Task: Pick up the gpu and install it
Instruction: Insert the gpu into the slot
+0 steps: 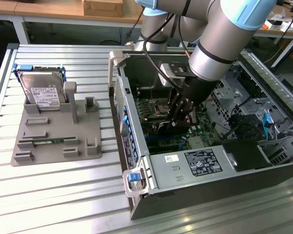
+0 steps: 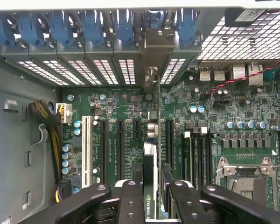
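surface (image 1: 53, 185): ribbed silver aluminium slats, running across the exterior view
grey holder tray (image 1: 58, 141): lay flat on the surface, toward the exterior view's left
open computer case (image 1: 195, 185): rested directly on the surface, just beside the tray, toward the exterior view's right, side panel off

Green motherboard (image 2: 233, 116) – blue slot clips (image 2: 91, 23) – black gripper (image 2: 150, 193) around a black gpu (image 2: 150, 186) with silver bracket.

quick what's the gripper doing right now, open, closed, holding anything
Gripper: closed on the gpu, holding it on edge over the motherboard slots inside the computer case.
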`<action>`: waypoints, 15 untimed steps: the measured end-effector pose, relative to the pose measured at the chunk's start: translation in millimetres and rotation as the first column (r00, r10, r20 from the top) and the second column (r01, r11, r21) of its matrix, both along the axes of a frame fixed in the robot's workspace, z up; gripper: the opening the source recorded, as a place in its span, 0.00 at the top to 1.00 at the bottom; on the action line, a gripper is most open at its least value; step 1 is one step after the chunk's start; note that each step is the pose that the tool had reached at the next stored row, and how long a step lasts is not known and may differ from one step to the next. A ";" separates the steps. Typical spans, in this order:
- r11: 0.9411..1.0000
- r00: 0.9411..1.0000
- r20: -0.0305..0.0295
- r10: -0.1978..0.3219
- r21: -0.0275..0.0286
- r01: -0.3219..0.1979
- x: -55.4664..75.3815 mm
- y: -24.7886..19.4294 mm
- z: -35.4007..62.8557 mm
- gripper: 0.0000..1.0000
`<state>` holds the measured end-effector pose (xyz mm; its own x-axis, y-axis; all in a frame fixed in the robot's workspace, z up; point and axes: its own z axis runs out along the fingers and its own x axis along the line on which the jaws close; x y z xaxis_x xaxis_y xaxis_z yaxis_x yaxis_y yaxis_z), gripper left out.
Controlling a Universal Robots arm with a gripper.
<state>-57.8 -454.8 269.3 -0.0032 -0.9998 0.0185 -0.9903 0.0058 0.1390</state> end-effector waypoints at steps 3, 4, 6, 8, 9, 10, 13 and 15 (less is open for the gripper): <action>0.997 0.997 0.000 0.078 -0.001 -0.078 0.6 1.7 0.0 0.73; 0.997 0.997 0.000 0.078 -0.002 -0.078 1.4 2.2 0.0 0.73; 0.997 0.997 -0.001 0.078 -0.003 -0.078 2.4 3.1 0.1 0.73; 0.997 0.997 -0.001 0.078 -0.003 -0.078 2.8 3.4 0.0 0.73; 0.997 0.997 -0.001 0.078 -0.004 -0.078 2.9 3.5 0.0 0.73; 0.997 0.997 -0.001 0.077 -0.004 -0.077 3.0 3.6 0.0 0.73; 0.997 0.997 -0.001 0.076 -0.006 -0.076 3.3 3.8 0.0 0.73; 0.999 0.999 -0.002 0.040 -0.008 -0.040 3.1 4.3 0.1 0.73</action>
